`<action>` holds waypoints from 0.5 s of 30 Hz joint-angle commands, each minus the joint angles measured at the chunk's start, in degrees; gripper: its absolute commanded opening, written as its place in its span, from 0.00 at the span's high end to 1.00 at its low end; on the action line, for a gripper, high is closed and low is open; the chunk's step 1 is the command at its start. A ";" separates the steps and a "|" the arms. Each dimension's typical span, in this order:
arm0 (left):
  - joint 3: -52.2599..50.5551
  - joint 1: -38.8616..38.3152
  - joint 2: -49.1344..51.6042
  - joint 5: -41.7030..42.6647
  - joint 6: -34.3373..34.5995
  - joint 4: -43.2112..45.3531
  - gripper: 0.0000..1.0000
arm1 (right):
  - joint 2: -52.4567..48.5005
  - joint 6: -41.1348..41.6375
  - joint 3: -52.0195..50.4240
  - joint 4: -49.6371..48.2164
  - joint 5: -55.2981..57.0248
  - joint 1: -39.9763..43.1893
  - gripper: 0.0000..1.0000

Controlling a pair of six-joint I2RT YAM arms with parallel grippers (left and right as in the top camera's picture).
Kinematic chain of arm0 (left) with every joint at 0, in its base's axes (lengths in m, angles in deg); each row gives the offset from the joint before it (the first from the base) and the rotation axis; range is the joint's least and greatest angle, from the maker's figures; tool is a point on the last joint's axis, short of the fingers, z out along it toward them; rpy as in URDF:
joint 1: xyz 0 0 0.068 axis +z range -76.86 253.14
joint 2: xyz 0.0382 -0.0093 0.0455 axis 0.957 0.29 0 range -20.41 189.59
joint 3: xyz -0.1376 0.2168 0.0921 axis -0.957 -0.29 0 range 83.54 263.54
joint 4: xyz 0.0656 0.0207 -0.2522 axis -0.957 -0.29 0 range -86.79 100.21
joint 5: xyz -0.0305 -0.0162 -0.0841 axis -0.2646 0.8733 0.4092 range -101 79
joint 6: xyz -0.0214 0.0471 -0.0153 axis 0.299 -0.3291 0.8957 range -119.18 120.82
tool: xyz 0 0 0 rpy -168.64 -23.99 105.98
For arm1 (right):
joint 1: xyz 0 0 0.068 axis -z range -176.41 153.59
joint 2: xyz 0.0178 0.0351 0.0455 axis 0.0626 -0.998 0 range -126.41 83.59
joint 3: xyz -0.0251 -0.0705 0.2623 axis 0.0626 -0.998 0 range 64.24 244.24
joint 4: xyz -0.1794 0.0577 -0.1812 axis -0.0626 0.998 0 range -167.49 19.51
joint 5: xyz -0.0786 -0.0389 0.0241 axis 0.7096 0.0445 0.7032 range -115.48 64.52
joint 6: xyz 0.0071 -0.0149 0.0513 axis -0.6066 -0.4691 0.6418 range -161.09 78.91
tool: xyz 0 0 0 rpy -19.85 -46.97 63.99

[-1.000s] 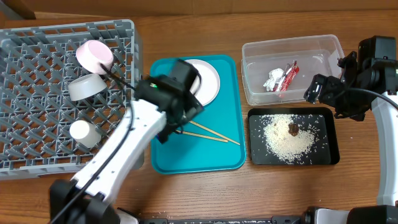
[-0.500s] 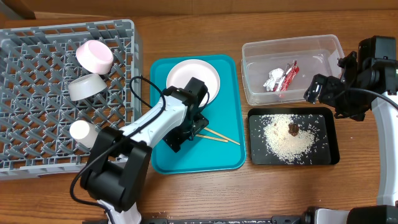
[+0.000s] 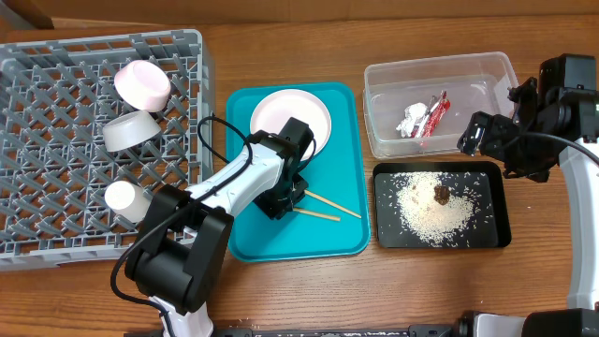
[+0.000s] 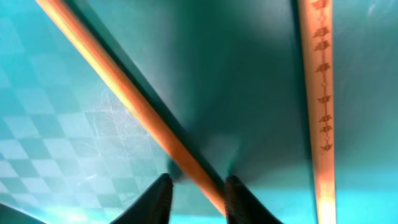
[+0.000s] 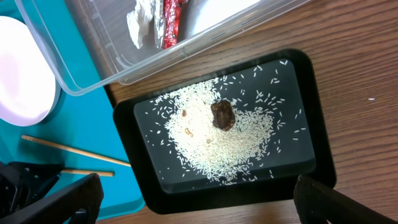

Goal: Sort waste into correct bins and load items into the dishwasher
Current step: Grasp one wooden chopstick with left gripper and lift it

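Observation:
Two wooden chopsticks lie on the teal tray below the white plate. My left gripper is down on the tray; in the left wrist view its jaws straddle one chopstick at a narrow gap. That stick touches the right finger and stands apart from the left one. The other chopstick lies outside the jaws. My right gripper hangs wide open and empty above the black tray, which holds rice and a brown lump.
The grey dish rack at the left holds a pink bowl, a grey bowl and a white cup. The clear tub at the back right holds a silvery wrapper and a red wrapper.
My left arm came down from above the plate onto the tray at the chopsticks, and its jaws narrowed around one stick. The right arm has not moved.

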 commanded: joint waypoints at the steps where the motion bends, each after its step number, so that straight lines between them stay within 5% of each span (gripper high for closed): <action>1: -0.35 0.00 0.46 -0.17 0.24 -0.55 0.78 | 0.48 -0.07 1.46 0.02 0.52 0.13 0.00; 15: -0.35 0.15 0.46 -0.31 0.24 -1.77 0.87 | 0.48 -0.07 1.46 0.07 0.55 0.13 0.00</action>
